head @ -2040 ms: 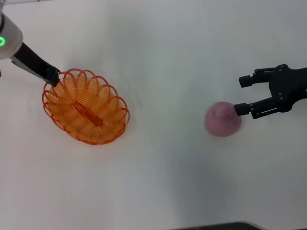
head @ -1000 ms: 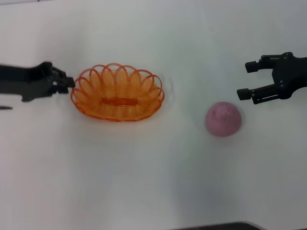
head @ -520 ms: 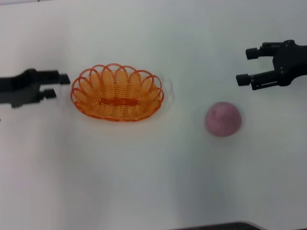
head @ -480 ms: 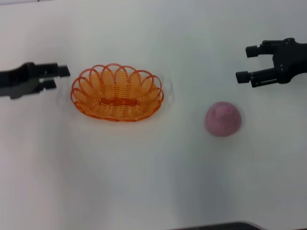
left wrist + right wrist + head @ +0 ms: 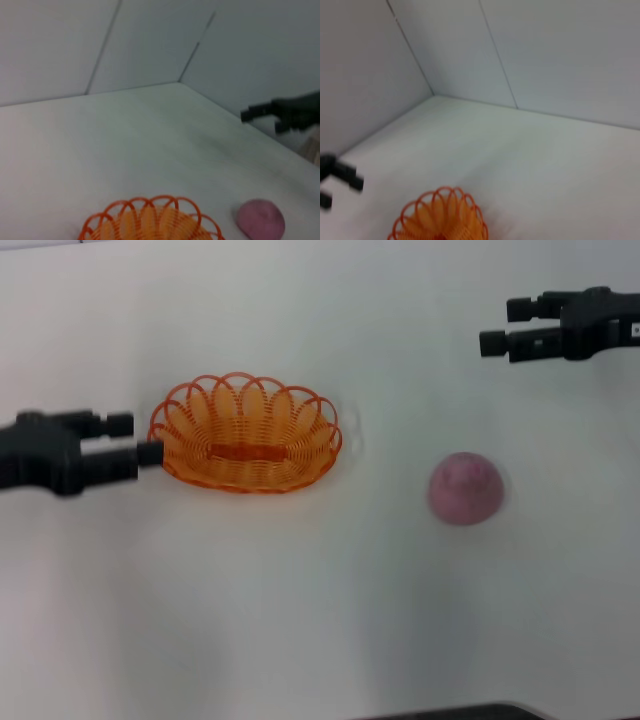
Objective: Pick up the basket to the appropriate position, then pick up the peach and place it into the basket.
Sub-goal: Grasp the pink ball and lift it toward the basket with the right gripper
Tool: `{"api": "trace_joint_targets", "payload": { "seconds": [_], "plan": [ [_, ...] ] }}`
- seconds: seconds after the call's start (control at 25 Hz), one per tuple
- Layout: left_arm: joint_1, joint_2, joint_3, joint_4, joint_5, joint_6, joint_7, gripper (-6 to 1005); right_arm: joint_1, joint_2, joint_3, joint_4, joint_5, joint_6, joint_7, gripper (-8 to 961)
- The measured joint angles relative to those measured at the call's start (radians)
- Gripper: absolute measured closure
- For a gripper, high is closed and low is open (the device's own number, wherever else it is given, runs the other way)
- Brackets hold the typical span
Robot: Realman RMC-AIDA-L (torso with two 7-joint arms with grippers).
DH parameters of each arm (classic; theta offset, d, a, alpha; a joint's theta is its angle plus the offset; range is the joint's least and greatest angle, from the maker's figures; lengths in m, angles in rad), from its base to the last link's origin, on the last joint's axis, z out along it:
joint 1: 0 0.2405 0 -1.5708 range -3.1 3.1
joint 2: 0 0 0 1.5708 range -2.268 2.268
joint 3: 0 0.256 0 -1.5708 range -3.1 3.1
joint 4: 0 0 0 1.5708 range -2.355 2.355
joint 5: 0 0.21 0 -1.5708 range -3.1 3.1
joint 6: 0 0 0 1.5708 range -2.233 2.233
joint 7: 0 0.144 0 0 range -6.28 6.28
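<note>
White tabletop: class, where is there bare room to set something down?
The white tabletop is bare in front of the oval orange wire basket and round pink-mauve peach, and between them. It is crowded where the left gripper meets the basket's rim. The right gripper hangs beyond the peach.

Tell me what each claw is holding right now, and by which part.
Nothing is held. The left claw is open beside the basket, one fingertip near its rim. The right claw is open, away from the peach.
</note>
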Motion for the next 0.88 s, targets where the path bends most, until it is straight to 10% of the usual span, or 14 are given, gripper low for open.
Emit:
{"api": "trace_joint_targets", "payload": {
  "seconds": [0.4, 0.88],
  "plan": [
    [0.069, -0.002, -0.091, -0.231, -0.007, -0.023, 0.366, 356, 0.090, -0.009, -0.078, -0.281, -0.105, -0.205, 0.260, 8],
    [0.078, -0.001, -0.113, -0.230, -0.008, -0.002, 0.391, 139, 0.207, 0.049, -0.395, -0.404, -0.455, -0.341, 0.372, 7]
  ]
}}
